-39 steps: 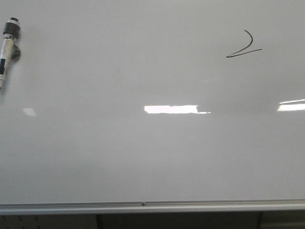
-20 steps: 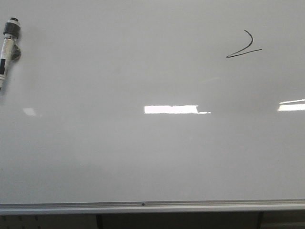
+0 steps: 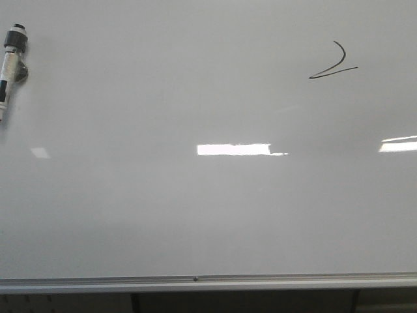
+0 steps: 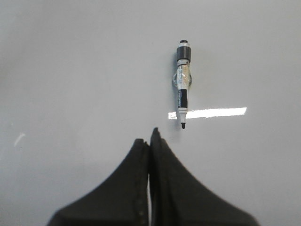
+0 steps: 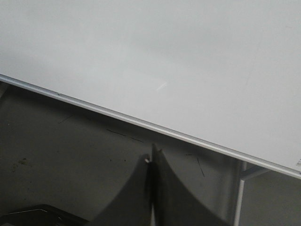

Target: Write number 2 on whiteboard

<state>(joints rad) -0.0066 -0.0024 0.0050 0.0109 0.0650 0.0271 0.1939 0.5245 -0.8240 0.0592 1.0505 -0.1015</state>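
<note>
While the number 2 (image 3: pixel 333 62) sat drawn at the upper right of the whiteboard (image 3: pixel 208 208), a marker (image 3: pixel 12 62) lay at its upper left edge. The left gripper (image 4: pixel 150 141) and right gripper (image 5: pixel 151 162) were both pressed together, empty.

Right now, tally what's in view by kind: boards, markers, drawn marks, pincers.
whiteboard: 1
marker: 1, lying on the board, uncapped
number 2: 1
pincers: 2, left pincer and right pincer, both shut and empty
Total: 5
</note>
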